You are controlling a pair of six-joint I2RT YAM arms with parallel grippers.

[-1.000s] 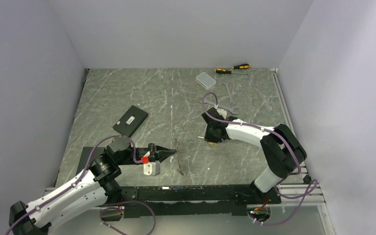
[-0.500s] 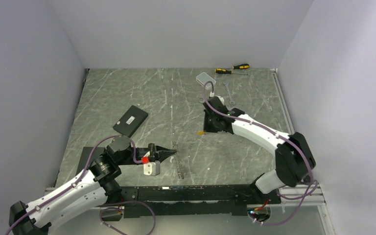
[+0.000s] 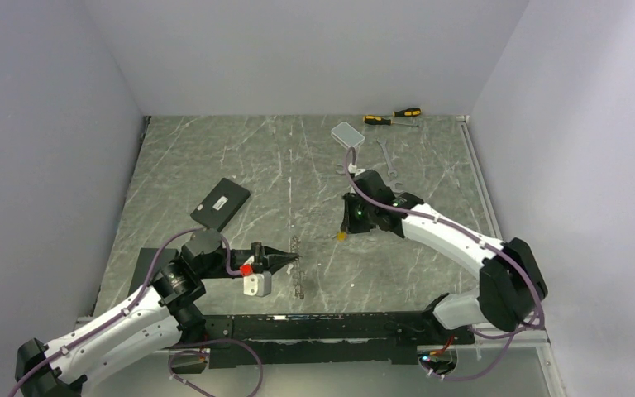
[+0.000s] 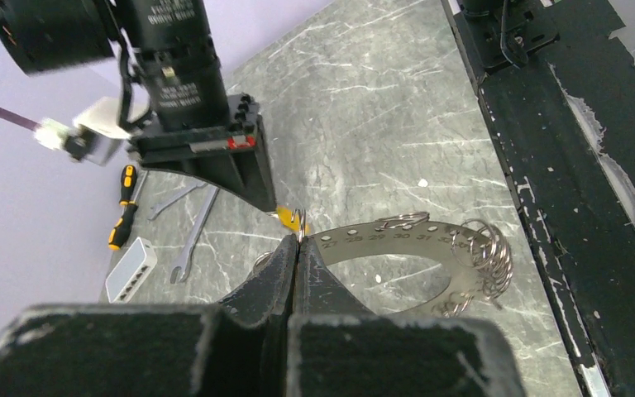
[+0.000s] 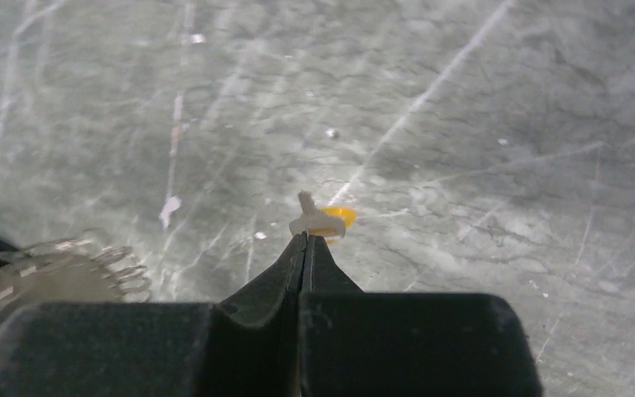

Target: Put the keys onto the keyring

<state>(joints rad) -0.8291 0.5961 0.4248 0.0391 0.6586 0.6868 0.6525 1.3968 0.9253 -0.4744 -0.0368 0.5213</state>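
Observation:
The keyring point(image 4: 397, 241) is a curved silver band with numbered holes and several small wire rings, hanging in the air from my left gripper point(image 4: 298, 241). That gripper is shut, pinching one small wire ring at the band's end. In the top view the keyring point(image 3: 302, 277) runs down from the left gripper point(image 3: 295, 258). My right gripper point(image 5: 306, 236) is shut on a tiny key point(image 5: 322, 222) with a yellow-orange head and short silver blade. The key point(image 3: 341, 236) hangs just right of the keyring. In the left wrist view the yellow key point(image 4: 289, 217) sits right behind the pinched ring.
A black flat rectangle point(image 3: 220, 203) lies at the left middle. At the back stand a clear plastic box point(image 3: 347, 134), yellow-and-black screwdrivers point(image 3: 393, 116) and silver wrenches point(image 3: 387, 157). A black rail point(image 3: 331, 327) runs along the near edge.
My right gripper has closed on the yellow key and carried it a little left toward the keyring, its arm stretching out. The left arm has not moved.

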